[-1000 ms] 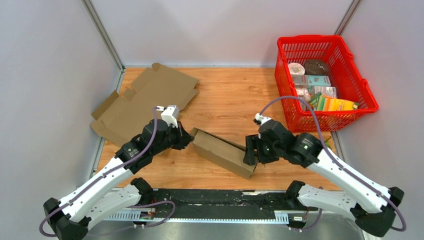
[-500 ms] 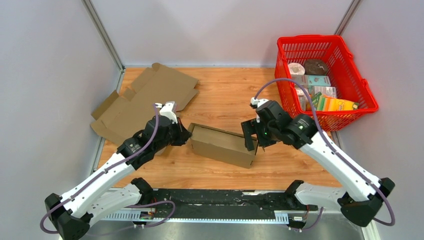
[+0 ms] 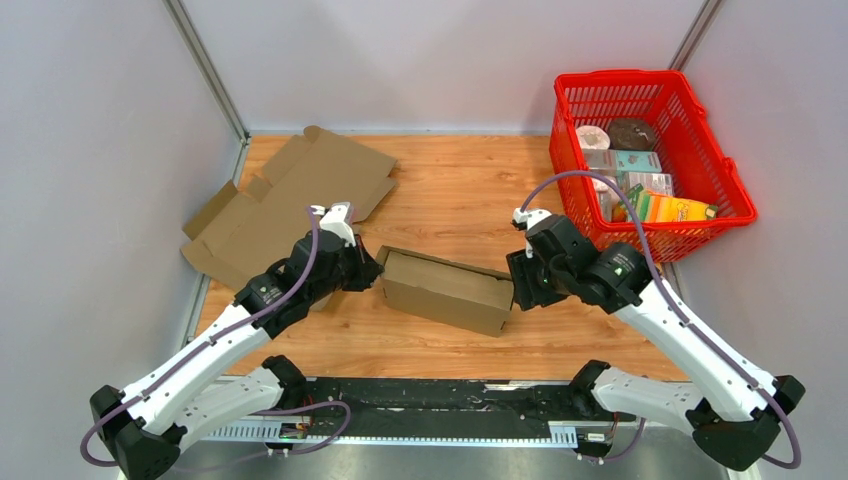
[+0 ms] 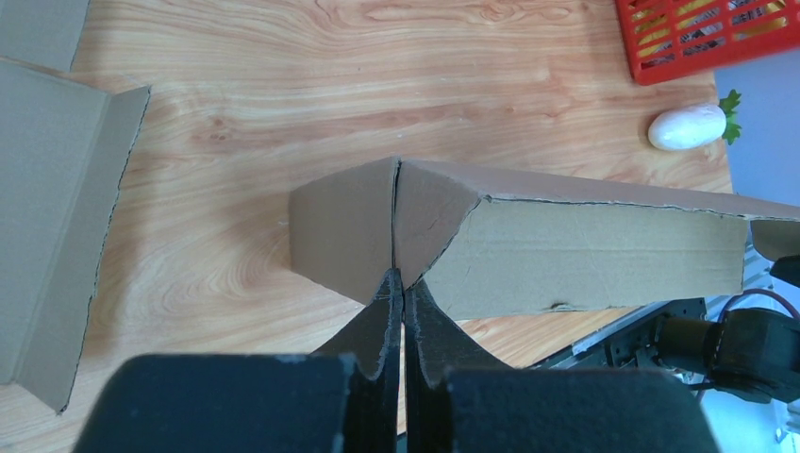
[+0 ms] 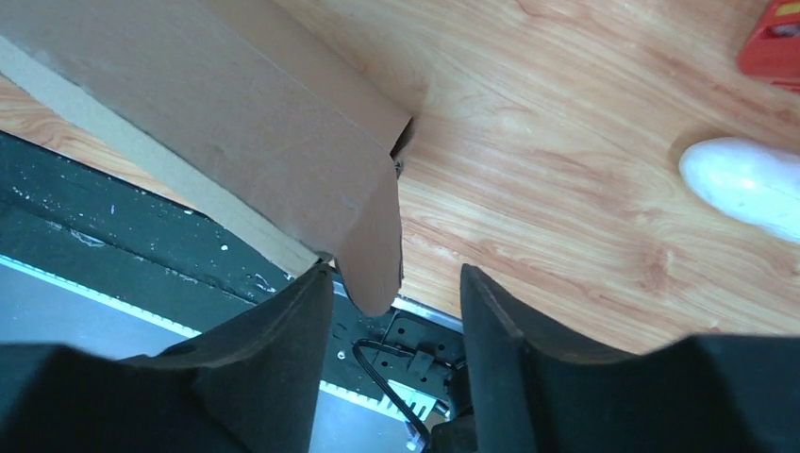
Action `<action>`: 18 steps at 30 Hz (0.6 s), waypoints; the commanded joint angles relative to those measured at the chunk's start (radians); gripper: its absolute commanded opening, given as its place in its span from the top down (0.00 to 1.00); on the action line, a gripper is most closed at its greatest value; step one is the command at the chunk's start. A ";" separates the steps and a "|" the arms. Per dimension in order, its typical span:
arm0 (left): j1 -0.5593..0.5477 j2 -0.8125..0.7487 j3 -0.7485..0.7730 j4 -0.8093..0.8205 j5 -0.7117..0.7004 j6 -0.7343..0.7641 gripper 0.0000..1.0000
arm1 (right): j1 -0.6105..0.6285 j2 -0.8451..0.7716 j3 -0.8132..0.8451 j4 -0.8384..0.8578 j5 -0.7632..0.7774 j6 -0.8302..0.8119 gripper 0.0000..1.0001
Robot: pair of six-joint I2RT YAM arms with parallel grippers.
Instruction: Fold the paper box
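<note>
At 2 o'clock, red basket point(image 3: 620, 76): holds packets point(image 3: 640, 185) and a white roll point(image 3: 592, 137). At centre of table point(image 3: 460, 180), paper box point(image 3: 445, 290): lies lengthwise, top closed. At its 9 o'clock end, left gripper point(image 4: 395, 281): fully closed, tips against the end seam. At its 3 o'clock end, right gripper point(image 5: 394, 274): jaws apart, straddles the end flap point(image 5: 373, 250) without clamping. At 10 o'clock, flat cardboard point(image 3: 290, 195), beyond the left arm. At 3 o'clock, white radish point(image 4: 687, 127), near the basket.

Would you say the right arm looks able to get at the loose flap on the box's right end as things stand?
Probably yes: the right gripper is open with the flap hanging between its jaws, and nothing else stands in the way.
</note>
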 commanded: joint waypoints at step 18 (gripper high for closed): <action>-0.006 0.009 0.008 -0.067 0.028 -0.001 1.00 | -0.056 0.057 0.094 0.115 -0.248 0.247 1.00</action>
